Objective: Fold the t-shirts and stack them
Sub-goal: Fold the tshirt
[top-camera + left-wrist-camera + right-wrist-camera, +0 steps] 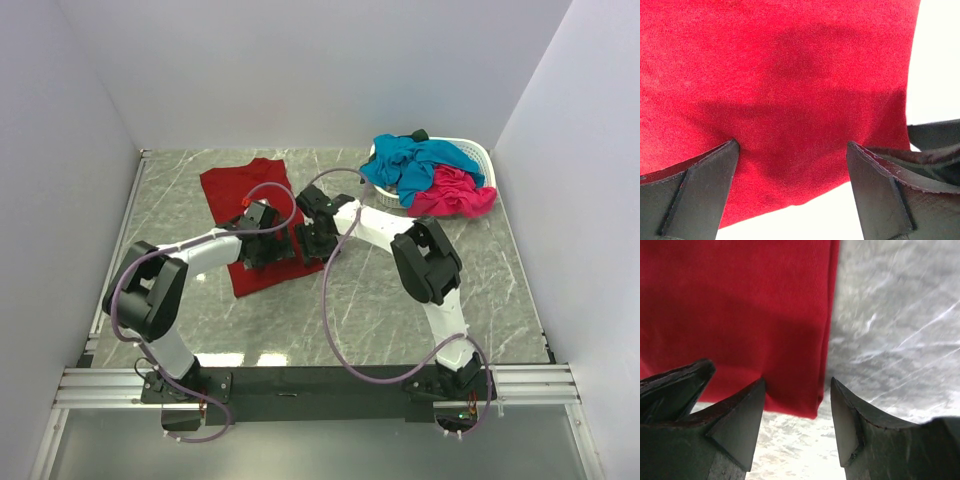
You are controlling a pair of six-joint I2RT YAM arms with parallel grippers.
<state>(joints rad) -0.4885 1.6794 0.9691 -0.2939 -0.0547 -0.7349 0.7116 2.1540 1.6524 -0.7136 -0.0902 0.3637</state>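
Red t-shirt [240, 185] flat, edges btwn both open jaws.

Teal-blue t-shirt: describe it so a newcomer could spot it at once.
On the grey marbled table, look to the far right corner, where a white latticed basket sits. The teal-blue t-shirt is crumpled over its top. It is the only blue cloth: a hot pink t-shirt bunches at its near side, and a dark red t-shirt lies flat to the left.

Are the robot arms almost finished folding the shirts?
Not nearly. The red shirt lies on the table, apparently folded into a long strip; both pairs of open jaws sit at its near end. The teal shirt and pink shirt wait crumpled in the basket. No stack yet.
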